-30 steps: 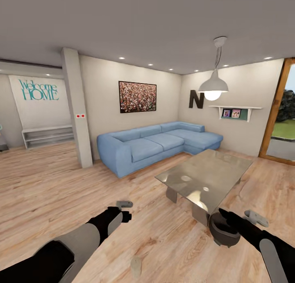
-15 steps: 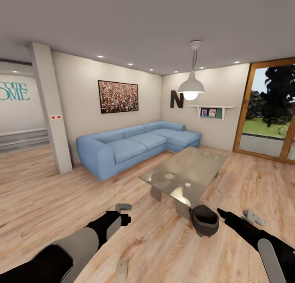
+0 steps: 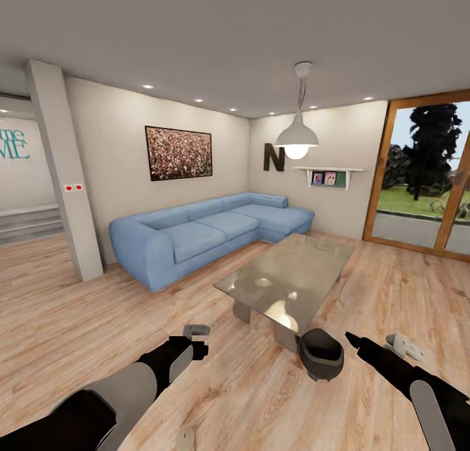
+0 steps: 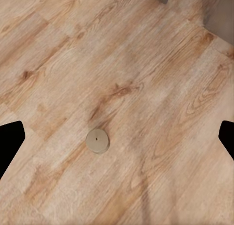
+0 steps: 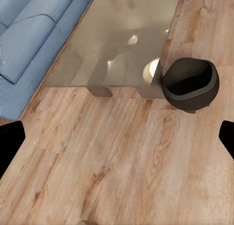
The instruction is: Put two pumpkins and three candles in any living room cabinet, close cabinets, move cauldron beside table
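The cauldron (image 3: pixel 321 354) was seen touching the table (image 3: pixel 287 278) corner; a candle (image 4: pixel 97 140) was seen on the floor (image 3: pixel 78 320). Both grippers' jaws were spread, empty.

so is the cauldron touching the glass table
Cannot tell. In the right wrist view the cauldron sits right against the table corner with no visible floor between them, but overlap could hide a gap. The head view shows it beside the table's near end.

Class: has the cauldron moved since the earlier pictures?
No. The cauldron still sits by the table's near corner; the whole view shifted instead.
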